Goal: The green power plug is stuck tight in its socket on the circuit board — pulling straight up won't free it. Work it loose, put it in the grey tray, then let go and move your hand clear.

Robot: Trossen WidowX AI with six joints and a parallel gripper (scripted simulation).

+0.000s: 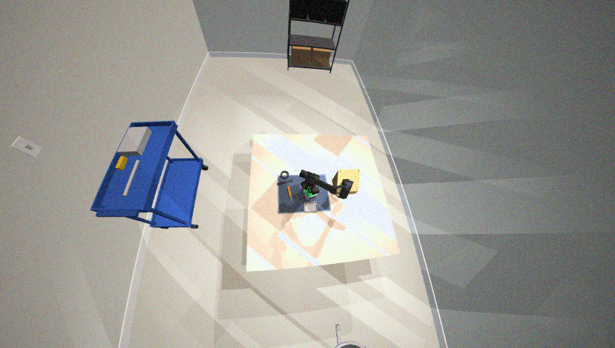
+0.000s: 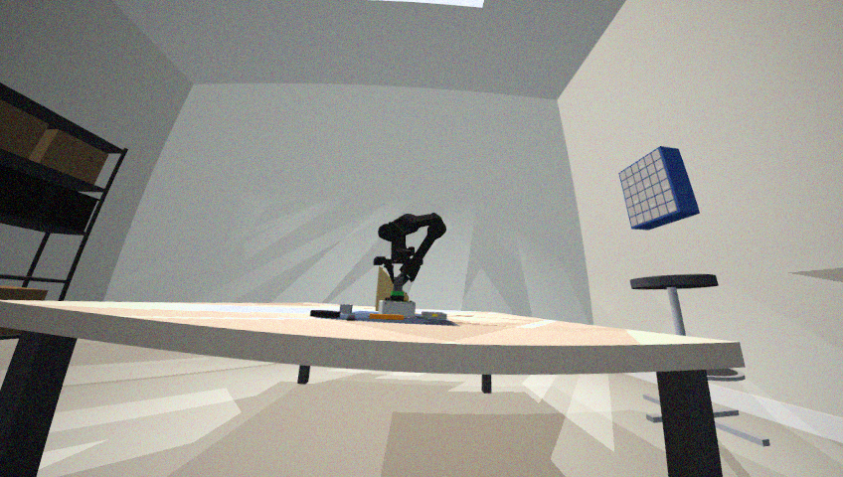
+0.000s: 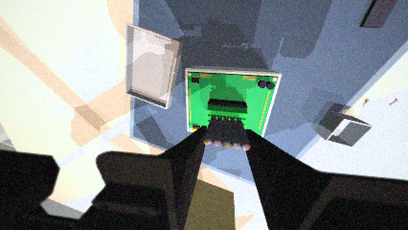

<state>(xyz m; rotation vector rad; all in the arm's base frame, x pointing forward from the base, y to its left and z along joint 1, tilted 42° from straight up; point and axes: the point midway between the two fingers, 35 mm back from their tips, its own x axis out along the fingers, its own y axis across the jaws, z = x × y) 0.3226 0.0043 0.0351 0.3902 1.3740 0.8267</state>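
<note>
Clamped with two fingers of one gripper [image 1: 310, 188] [image 2: 398, 287] [image 3: 225, 131] on one green power plug [image 2: 397, 293] [image 3: 227, 109], at its socket on the one circuit board [image 1: 310, 193] [image 3: 257, 103], outside the single grey tray [image 1: 310, 207] [image 2: 433, 315] [image 3: 149, 67]. Counted at the plug: five round-tipped wires [image 3: 227, 131]. Also lying on one blue mat [image 1: 298, 206] [image 3: 211, 29]: one orange-handled tool [image 1: 289, 191] [image 2: 387, 316].

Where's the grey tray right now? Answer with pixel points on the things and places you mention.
In the wrist view, the grey tray [image 1: 310, 207] [image 3: 150, 67] lies on the blue mat [image 1: 286, 206] [image 3: 215, 29], just left of the circuit board [image 1: 309, 192] [image 3: 256, 103], near the mat's left edge.
</note>
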